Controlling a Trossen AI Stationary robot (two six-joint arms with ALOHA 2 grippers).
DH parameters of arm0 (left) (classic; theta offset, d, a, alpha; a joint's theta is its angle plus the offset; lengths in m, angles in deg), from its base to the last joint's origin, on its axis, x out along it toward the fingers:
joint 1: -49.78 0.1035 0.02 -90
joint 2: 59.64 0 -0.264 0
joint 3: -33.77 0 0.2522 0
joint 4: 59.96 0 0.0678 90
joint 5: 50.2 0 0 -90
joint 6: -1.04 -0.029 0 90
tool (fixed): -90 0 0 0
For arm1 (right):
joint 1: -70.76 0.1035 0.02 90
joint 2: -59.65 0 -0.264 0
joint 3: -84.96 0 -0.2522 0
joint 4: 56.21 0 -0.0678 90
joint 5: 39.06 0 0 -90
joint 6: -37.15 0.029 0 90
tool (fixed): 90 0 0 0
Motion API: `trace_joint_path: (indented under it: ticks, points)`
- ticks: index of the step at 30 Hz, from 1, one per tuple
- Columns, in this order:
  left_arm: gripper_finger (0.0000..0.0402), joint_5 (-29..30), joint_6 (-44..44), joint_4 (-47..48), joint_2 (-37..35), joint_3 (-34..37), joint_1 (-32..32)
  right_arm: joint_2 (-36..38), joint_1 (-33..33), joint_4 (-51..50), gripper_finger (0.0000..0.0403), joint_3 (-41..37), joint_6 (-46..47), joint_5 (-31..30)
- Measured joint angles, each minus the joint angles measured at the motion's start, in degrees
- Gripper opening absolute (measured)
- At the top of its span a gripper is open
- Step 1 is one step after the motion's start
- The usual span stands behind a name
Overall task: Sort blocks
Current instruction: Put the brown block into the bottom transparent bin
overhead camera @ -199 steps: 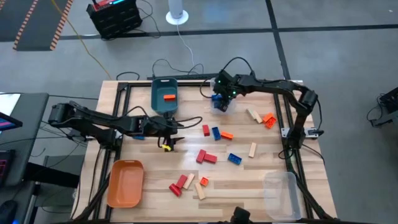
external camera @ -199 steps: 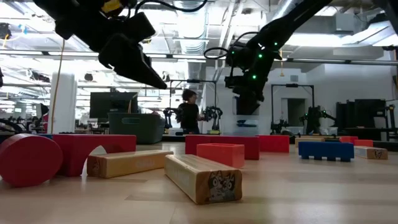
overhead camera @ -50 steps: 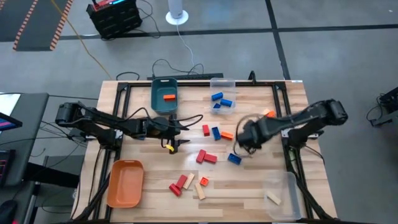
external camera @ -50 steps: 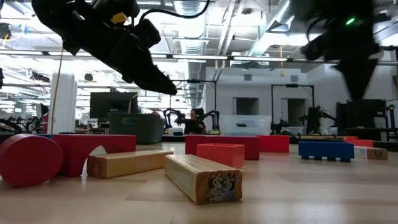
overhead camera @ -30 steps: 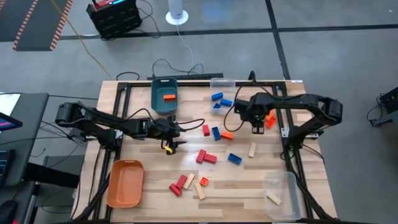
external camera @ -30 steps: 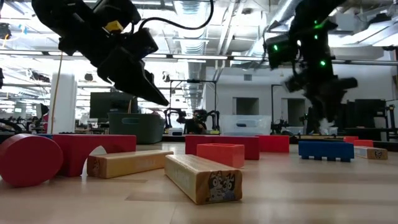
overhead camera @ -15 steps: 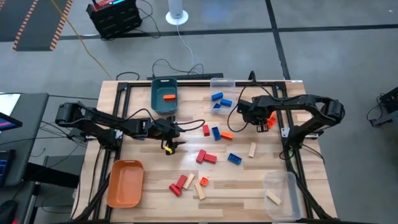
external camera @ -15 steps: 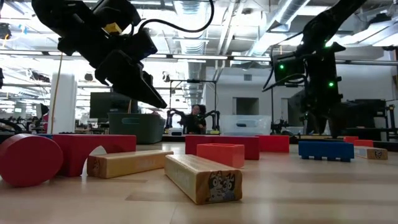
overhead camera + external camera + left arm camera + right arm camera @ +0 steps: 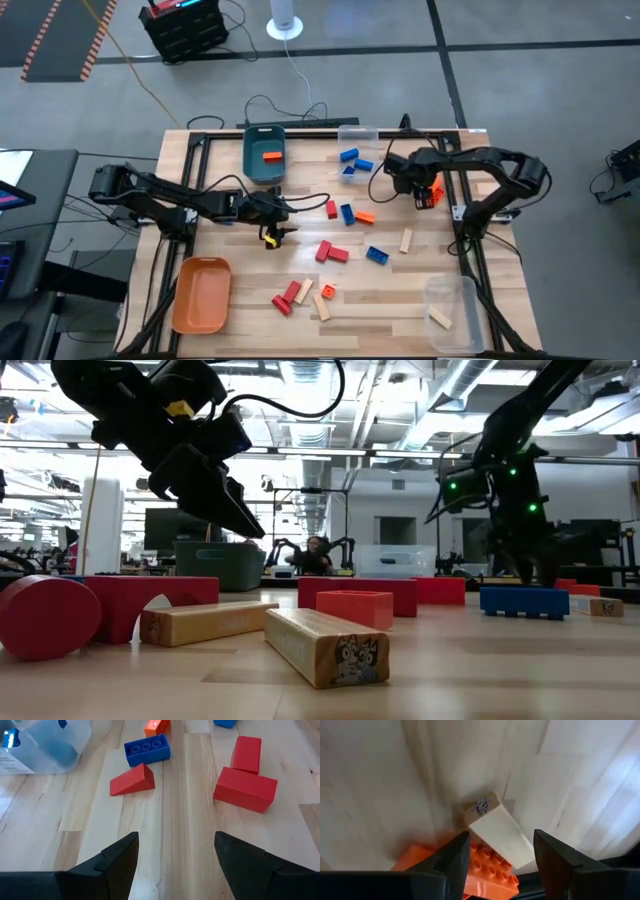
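Red, blue, orange and pale wood blocks lie scattered on the wooden table. My right gripper hangs open at the far right, pointing steeply down. Its fingers stand on either side of a pale wood block without touching it. That block lies beside an orange studded block. My left gripper waits open above the table left of centre. A red wedge, a blue studded block and two red blocks lie ahead of it.
A teal bin at the far edge holds an orange block. A clear bin beside it holds blue blocks. An orange bin stands near left. A clear bin near right holds a wood block. Cables cross the far side.
My right gripper has come down toward the table and shifted toward the far right, over the wood and orange blocks, rolling its wrist as it went. It stays open. A wood block has moved into the clear bin near right.
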Motion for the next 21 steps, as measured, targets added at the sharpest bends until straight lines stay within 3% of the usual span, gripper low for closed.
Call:
trace_joint_path:
  ticks: [10,16,21]
  points:
    - [0.0254,0.0,0.0,2.7,0.0,0.0,0.0,-6.0,-0.7,1.6,0.0162,0.2,-1.4,0.2]
    - [0.0254,0.0,0.1,3.9,0.0,0.0,0.0,-5.6,0.9,1.3,0.0083,0.1,0.5,-0.1]
    - [0.0254,0.1,0.1,3.8,0.0,0.0,0.0,-1.2,3.6,-3.3,0.0031,3.1,7.8,3.0]
